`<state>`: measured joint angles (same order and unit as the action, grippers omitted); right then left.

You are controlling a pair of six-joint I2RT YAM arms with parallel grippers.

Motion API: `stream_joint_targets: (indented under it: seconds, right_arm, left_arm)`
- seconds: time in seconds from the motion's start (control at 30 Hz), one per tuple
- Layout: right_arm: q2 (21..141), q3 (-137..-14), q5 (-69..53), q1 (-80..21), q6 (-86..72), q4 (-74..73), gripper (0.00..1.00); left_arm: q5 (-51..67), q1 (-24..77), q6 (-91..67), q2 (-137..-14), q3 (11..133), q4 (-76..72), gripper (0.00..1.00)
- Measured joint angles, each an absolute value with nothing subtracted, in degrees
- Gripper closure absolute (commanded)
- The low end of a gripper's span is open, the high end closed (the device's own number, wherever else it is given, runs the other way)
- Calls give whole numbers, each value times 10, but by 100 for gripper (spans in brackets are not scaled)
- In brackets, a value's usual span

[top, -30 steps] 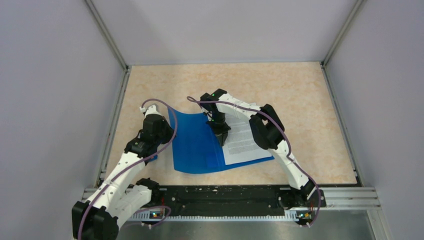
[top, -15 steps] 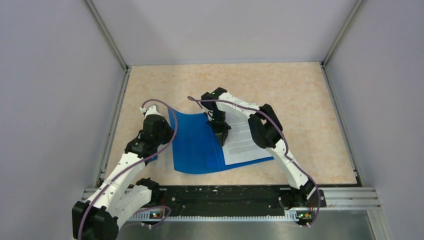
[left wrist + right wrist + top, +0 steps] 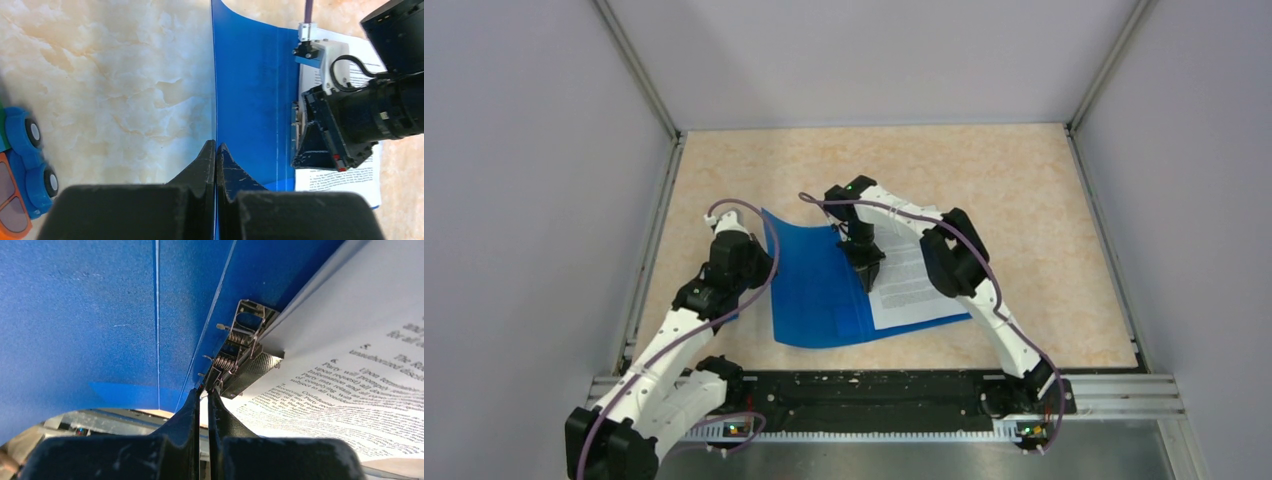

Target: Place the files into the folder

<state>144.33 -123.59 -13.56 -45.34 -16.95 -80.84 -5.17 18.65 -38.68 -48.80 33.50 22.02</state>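
The blue folder [image 3: 819,290] lies open on the table. My left gripper [image 3: 761,263] is shut on the edge of its left cover [image 3: 250,90] and holds that cover raised and curved. The files [image 3: 919,280], white printed sheets, lie on the folder's right half. My right gripper [image 3: 869,278] points down at the spine. In the right wrist view its jaws [image 3: 204,392] are closed with a thin gap, and the tips hold the lower end of the metal spine clip [image 3: 245,355], beside the files [image 3: 350,365]. The left wrist view shows my left gripper [image 3: 216,150] and the files [image 3: 360,175].
A small orange-and-blue toy car [image 3: 22,165] lies on the table left of the raised cover. Grey walls enclose the table on three sides. A black rail [image 3: 874,395] runs along the near edge between the arm bases.
My left gripper has shifted slightly with the cover in it. The right gripper has stayed at the spine clip.
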Motion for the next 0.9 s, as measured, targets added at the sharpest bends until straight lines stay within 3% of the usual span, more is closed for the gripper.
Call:
stream_joint_targets:
  seconds: [0.47,0.9]
  right_arm:
    - [1349,-1120,137,-554,-184,-712,100]
    - [1248,-969,132,-541,-129,-558,100]
  left_arm:
    - [-71,262,-435,-431,337,226,100]
    - [-88,269,-479,-406,313,246,100]
